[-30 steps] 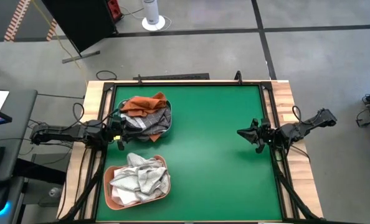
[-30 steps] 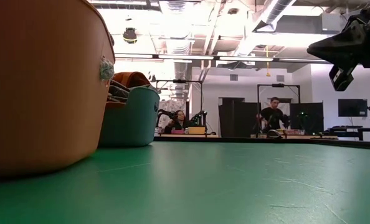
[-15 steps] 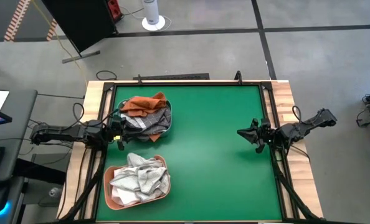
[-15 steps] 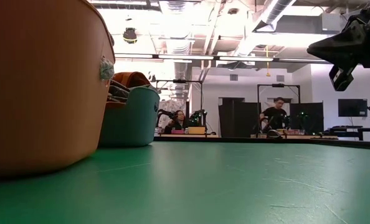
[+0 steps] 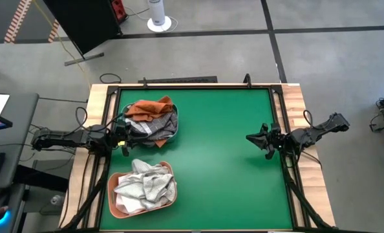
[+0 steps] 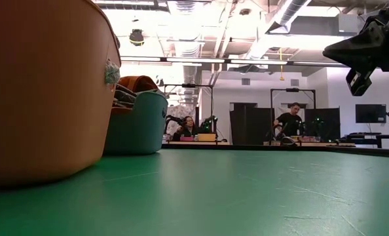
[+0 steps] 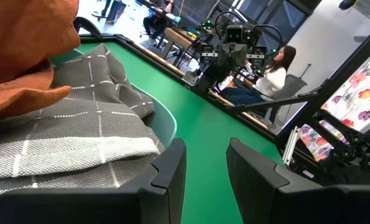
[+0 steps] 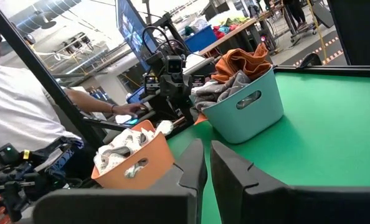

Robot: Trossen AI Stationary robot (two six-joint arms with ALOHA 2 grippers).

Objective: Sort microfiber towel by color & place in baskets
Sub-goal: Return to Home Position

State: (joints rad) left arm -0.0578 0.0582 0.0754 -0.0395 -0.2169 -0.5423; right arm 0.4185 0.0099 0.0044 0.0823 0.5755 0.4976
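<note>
The teal basket (image 5: 154, 126) stands at the table's left, heaped with rust orange (image 5: 148, 107) and grey grid-lined towels (image 7: 79, 124). Nearer the front edge, the salmon basket (image 5: 142, 189) holds white and pale checked towels (image 5: 145, 184). My left gripper (image 5: 123, 140) hovers level by the teal basket's left side; its fingers are open (image 7: 207, 149) with nothing between them. My right gripper (image 5: 250, 137) hangs level above the table's right part, its fingers shut (image 8: 207, 146) and holding nothing. It points toward the baskets.
Green table surface (image 5: 224, 162) stretches between the baskets and my right arm. A black frame (image 5: 295, 97) rims the table. A person (image 8: 23, 106) stands past the table's left edge, and others sit in the room behind (image 6: 289, 121).
</note>
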